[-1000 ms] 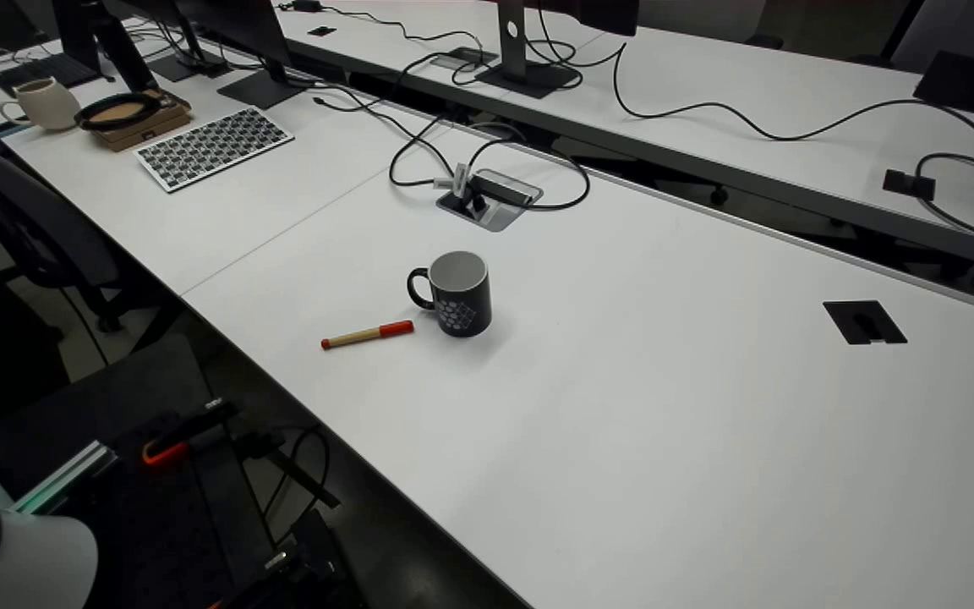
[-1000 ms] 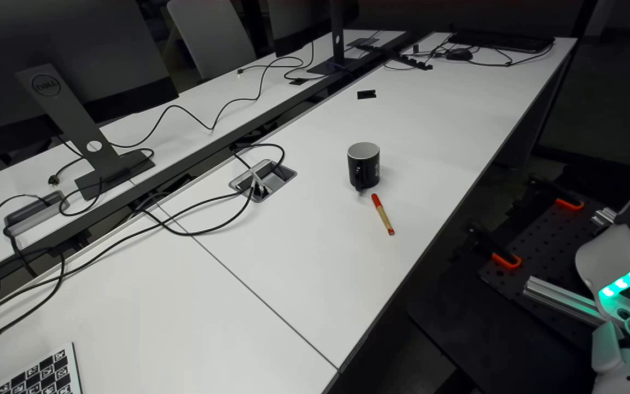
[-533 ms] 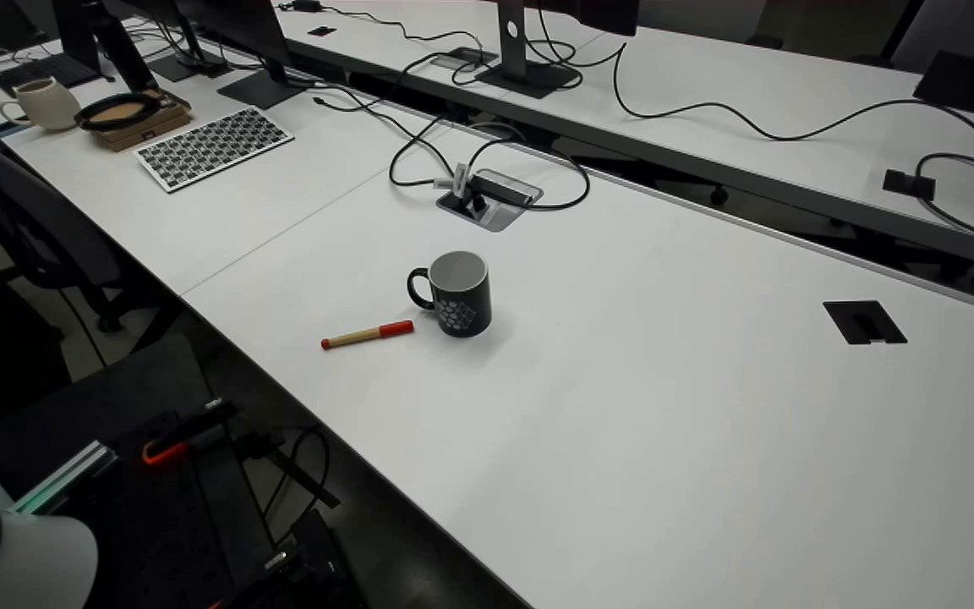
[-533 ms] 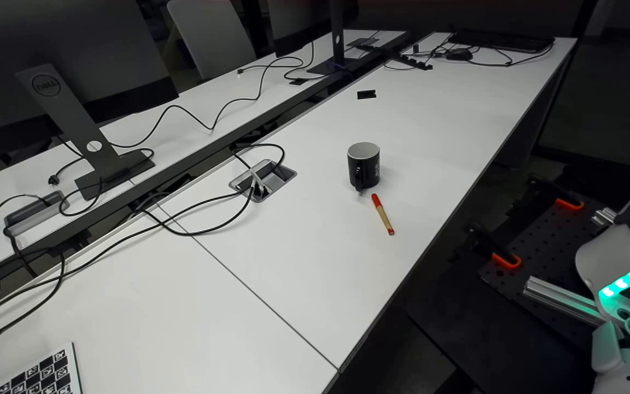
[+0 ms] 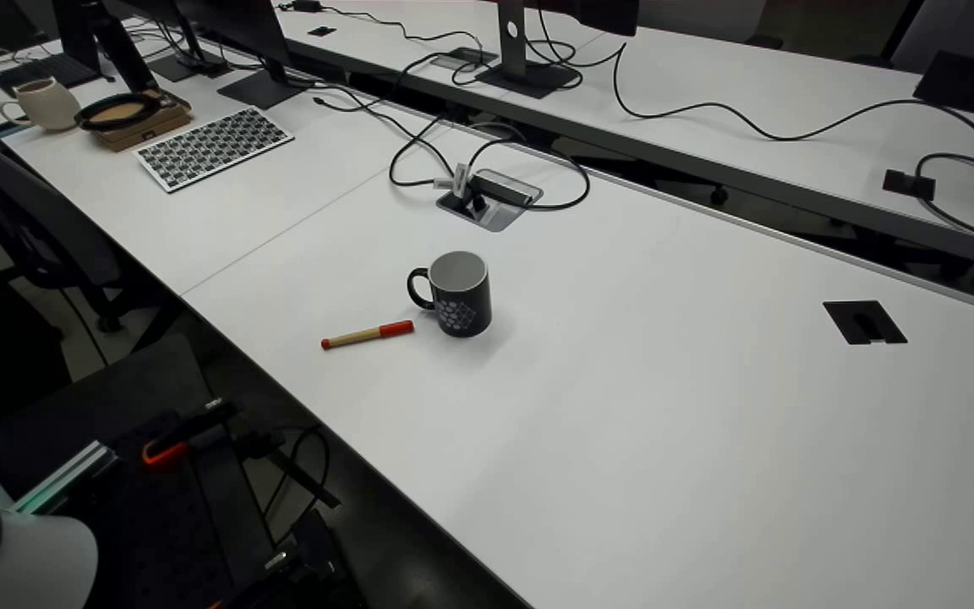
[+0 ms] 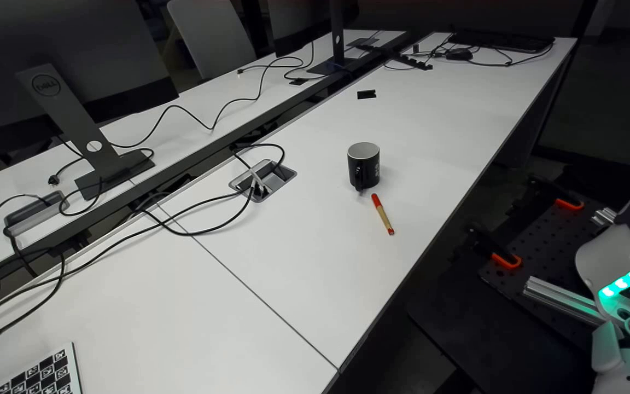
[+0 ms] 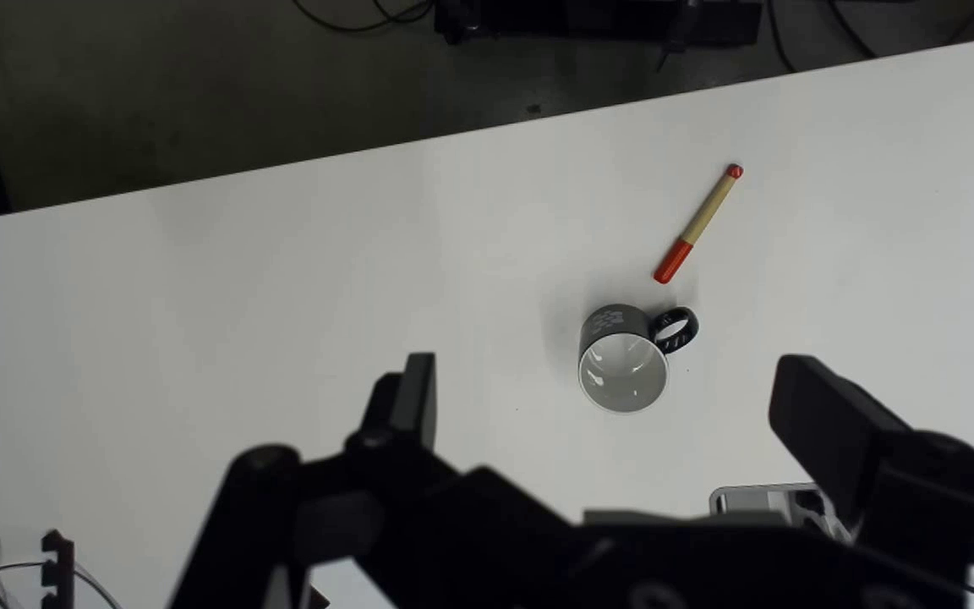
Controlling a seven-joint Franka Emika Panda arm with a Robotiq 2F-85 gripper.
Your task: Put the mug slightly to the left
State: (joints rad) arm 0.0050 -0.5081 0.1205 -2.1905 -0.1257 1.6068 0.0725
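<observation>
Gripper (image 7: 606, 385) wide, mug (image 5: 460, 296) as before.

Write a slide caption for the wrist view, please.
Wrist view: the open pincer frames a dark mug, upright on a white table beside a red-and-tan pen-like stick.

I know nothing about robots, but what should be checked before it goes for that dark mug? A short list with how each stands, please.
1. Pincer open: ok, spread wide in the wrist view.
2. Mug upright: ok in both exterior views.
3. Red-and-tan stick off the mug: ok, close to it but apart.
4. Mug empty: cannot tell for sure; the wrist view shows a pale inside with glints.
5. Pincer lowered around the mug: not ok; neither exterior view shows it there.
</observation>
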